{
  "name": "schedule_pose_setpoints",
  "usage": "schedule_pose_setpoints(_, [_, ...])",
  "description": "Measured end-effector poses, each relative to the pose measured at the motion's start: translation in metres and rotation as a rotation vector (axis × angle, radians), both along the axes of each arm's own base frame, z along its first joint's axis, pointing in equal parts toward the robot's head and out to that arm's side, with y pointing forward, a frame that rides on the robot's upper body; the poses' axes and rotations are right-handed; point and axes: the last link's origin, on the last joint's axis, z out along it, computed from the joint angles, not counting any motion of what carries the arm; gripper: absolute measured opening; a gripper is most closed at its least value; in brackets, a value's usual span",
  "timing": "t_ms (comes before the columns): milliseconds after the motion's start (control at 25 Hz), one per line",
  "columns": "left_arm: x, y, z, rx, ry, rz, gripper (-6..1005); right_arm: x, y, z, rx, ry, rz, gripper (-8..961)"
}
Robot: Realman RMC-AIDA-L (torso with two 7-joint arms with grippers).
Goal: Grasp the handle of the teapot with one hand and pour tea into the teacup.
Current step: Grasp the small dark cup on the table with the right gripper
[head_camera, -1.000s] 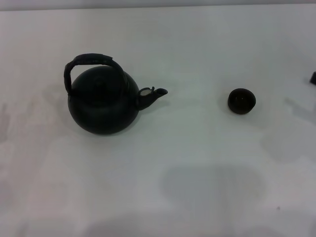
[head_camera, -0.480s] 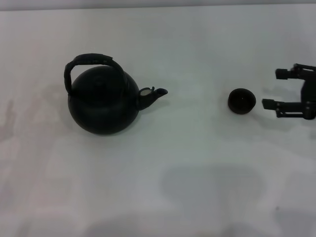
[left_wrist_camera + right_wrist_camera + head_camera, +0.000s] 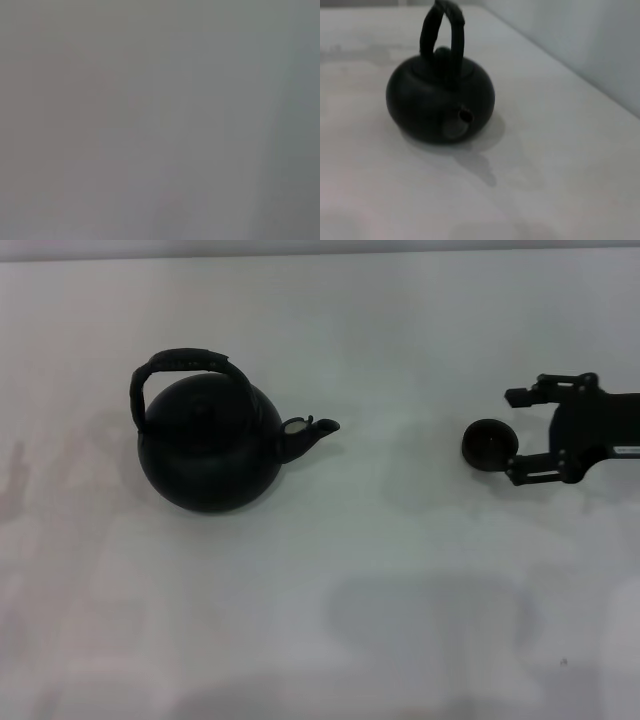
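The large black teapot (image 3: 208, 445) stands upright on the left of the white table, its spout (image 3: 308, 433) pointing right toward the teacup. Its arched black handle (image 3: 176, 365) stands over the lid. The tiny black teacup (image 3: 488, 444) sits at the right. My right gripper (image 3: 515, 436) reaches in from the right edge, open, with its fingertips (image 3: 516, 397) just beside the cup's right side and nothing between them. The right wrist view shows the teapot (image 3: 440, 100) spout-on with its handle (image 3: 442, 30) up; the cup is out of that view. The left gripper is out of view.
The white table (image 3: 400, 570) has nothing else on it. Its far edge meets a grey wall at the top of the head view. The left wrist view shows only a plain grey surface (image 3: 160, 120).
My right gripper came in from the right edge and moved left until its open fingers reached the teacup's right side. Teapot and cup have not moved.
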Motion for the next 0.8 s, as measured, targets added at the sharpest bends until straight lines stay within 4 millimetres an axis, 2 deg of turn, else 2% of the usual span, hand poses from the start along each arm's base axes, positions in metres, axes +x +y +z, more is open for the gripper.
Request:
schedule_pose_setpoints(400, [-0.001,-0.001,0.001,-0.004,0.006,0.0,578,-0.009,0.019,-0.014,-0.008,-0.137,0.032,860])
schedule_pose_setpoints(800, [0.0,0.001,0.001,-0.004,0.006,-0.004,577,-0.008,0.022,-0.021,-0.049,-0.218,0.005,860])
